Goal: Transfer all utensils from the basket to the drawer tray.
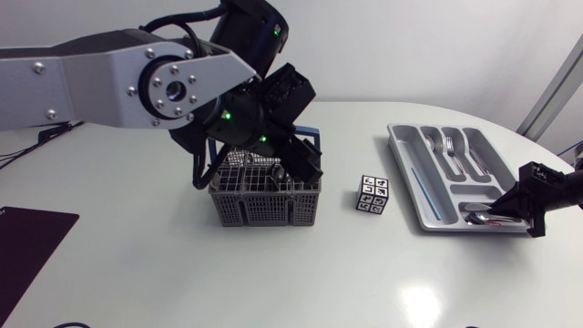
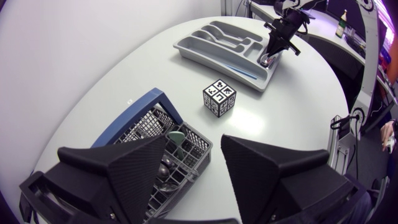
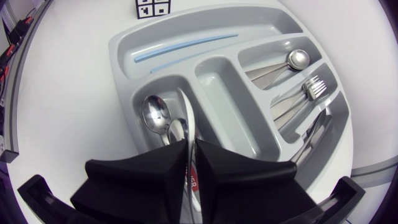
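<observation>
So you're at the drop-off: your right gripper (image 3: 189,148) is clamped on what looks like a spoon (image 3: 188,115), low in the tray's (image 3: 124,46) end slot with other spoons. Next, let go and lift straight out. Your left gripper (image 2: 194,148) hangs wide open over the basket (image 2: 146,134), which isn't empty yet.

Saw blue-handled grey mesh basket (image 1: 264,208) upright mid-table with utensils (image 2: 176,140) inside, grey plastic compartment tray (image 3: 230,102) well apart, holding silver spoons (image 3: 155,115) and forks (image 3: 314,87).
</observation>
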Robot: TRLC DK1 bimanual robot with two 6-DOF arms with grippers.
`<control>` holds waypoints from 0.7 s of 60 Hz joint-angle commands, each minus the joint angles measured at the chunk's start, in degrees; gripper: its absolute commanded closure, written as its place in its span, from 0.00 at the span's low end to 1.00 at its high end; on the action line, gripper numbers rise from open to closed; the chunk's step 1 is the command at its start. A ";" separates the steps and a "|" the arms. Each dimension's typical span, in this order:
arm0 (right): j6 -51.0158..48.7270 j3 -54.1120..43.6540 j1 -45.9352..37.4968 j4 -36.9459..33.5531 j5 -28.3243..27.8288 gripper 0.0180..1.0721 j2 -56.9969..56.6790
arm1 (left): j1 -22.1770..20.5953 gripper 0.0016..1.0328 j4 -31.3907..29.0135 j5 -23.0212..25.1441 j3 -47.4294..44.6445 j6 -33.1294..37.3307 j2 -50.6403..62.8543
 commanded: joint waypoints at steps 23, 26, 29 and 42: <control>1.30 -9.06 0.22 0.89 -3.72 0.27 -11.45 | -1.97 0.34 2.90 -3.17 -4.06 13.59 -1.84; 1.92 -10.90 1.01 0.71 -4.24 0.24 -13.82 | -1.97 0.34 3.43 -3.78 -4.32 16.23 -1.75; 2.27 -12.84 1.72 0.71 -4.77 0.22 -16.10 | -2.06 0.34 3.43 -4.22 -4.76 20.10 -1.49; 7.19 -20.75 7.43 0.89 -7.23 0.18 -25.77 | -2.15 0.35 6.33 -7.56 -6.17 33.72 -0.61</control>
